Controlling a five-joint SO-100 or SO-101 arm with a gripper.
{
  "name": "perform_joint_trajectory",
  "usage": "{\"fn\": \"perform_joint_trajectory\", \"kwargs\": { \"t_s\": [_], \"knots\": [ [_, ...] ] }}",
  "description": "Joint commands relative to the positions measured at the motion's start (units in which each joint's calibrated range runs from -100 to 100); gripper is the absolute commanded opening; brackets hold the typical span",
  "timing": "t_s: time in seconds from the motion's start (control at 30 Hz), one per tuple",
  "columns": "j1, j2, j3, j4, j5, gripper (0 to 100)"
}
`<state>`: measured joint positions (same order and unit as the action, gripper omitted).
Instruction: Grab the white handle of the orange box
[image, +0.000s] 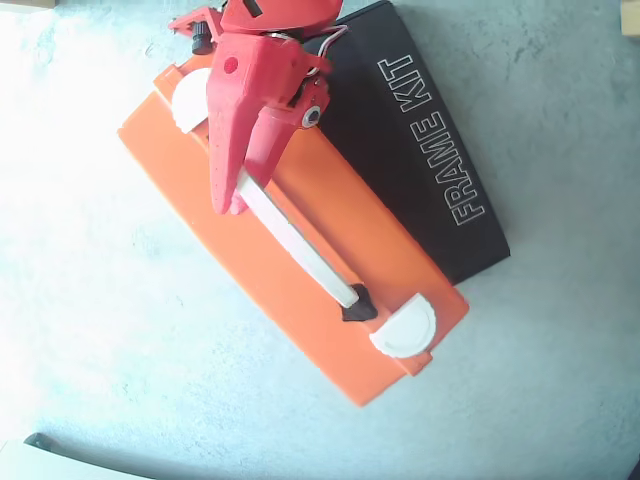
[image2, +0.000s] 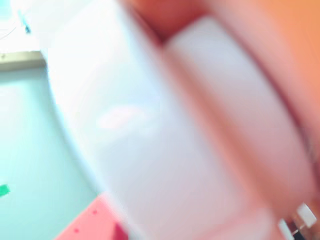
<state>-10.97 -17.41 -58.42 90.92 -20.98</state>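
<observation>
In the overhead view the orange box (image: 262, 285) lies diagonally on the grey table. Its white handle (image: 300, 245) runs along the box to a black mount (image: 358, 306) at the lower end. The upper end and its mount are hidden under my red gripper (image: 240, 195). The two fingers sit on either side of the handle's upper end, closed against it. The wrist view is very close and blurred. It shows a large white shape (image2: 150, 150), orange (image2: 285, 30) at the upper right and a red finger (image2: 87, 227) at the bottom.
A flat black box lettered "FRAME KIT" (image: 430, 150) lies against the orange box's far right side. A white half-round latch (image: 405, 328) sits at the box's lower end and another (image: 190, 100) beside the gripper. Grey table surface (image: 120, 350) surrounds the boxes.
</observation>
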Motion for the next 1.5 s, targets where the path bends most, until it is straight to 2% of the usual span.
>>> {"fn": "perform_joint_trajectory", "kwargs": {
  "t_s": [0.0, 0.17, 0.27, 0.47, 0.5, 0.6, 0.8, 1.03, 1.47],
  "knots": [
    [1.55, 4.29, 6.53, 8.58, -0.3, 1],
    [2.4, 5.22, 20.98, 7.73, -0.2, 1],
    [4.42, 7.5, 33.47, 3.08, -0.04, 1],
    [5.58, 7.75, 60.32, -16.97, 0.01, 1],
    [5.66, 6.48, 70.87, -24.25, 0.01, 1],
    [5.19, 2.6, 87.53, -35.33, -0.3, 1],
    [5.97, -5.33, 114.11, -51.83, -0.41, 1],
    [5.81, -8.95, 133.34, -65.79, -0.35, 1],
    [5.81, -24.31, 155.85, -74.17, -0.3, 1]
  ]
}}
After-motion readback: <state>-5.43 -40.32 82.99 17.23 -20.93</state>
